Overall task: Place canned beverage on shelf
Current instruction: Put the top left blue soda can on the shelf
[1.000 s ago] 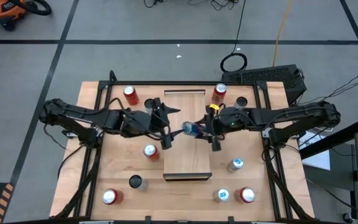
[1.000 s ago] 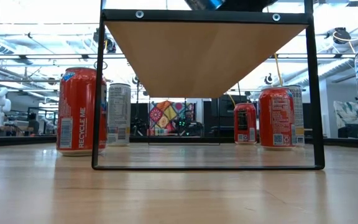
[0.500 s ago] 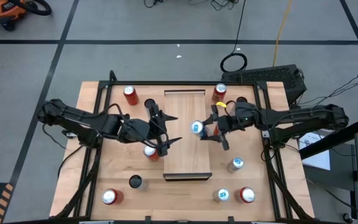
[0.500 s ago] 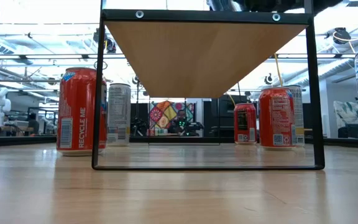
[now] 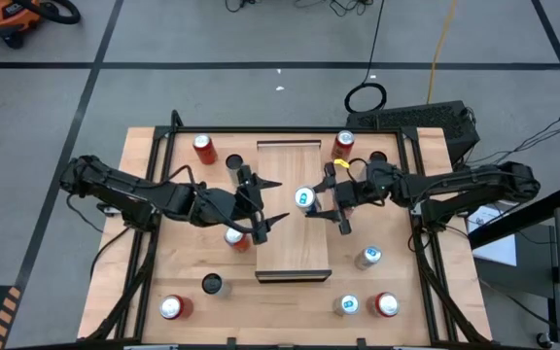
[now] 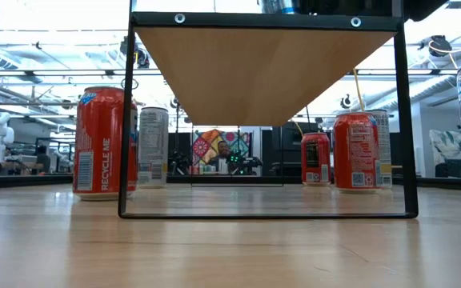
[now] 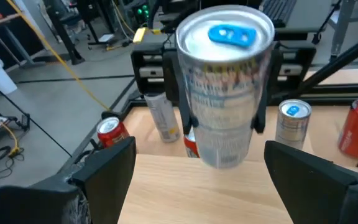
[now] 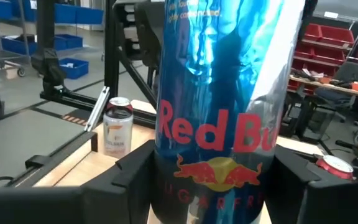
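A silver-blue Red Bull can (image 5: 305, 199) with a blue tab stands upright over the middle of the shelf (image 5: 290, 253), a pale-wood board raised on a black frame (image 6: 124, 120). My right gripper (image 5: 325, 201) reaches in from the table's right and is shut on the can (image 8: 219, 124). My left gripper (image 5: 262, 206) hovers open at the shelf's left edge, facing the can (image 7: 224, 87), its fingers apart and clear of it. The low view shows only the can's foot (image 6: 278, 6) at the shelf's top bar; whether it rests on the board I cannot tell. My right gripper pinches the can's side wall (image 7: 185, 93) between its two fingers (image 7: 263, 87), about mid-height, one finger on each side. The fingers come in level from the table's right. The can stays upright, tab up, its base just at the board.
Red cans stand at the far left (image 5: 203, 148), far right (image 5: 343, 145), near left (image 5: 171, 308) and near right (image 5: 387, 304). Silver cans (image 5: 368, 257) (image 5: 348, 305) stand right of the shelf. One can (image 5: 233, 236) sits under my left arm; a dark-topped one (image 5: 211, 284) sits nearer.
My right gripper has tipped up to level and risen a little, turning the can from lying slanted to upright with its tab up. My left gripper has drawn slightly down and back from the can, staying open.
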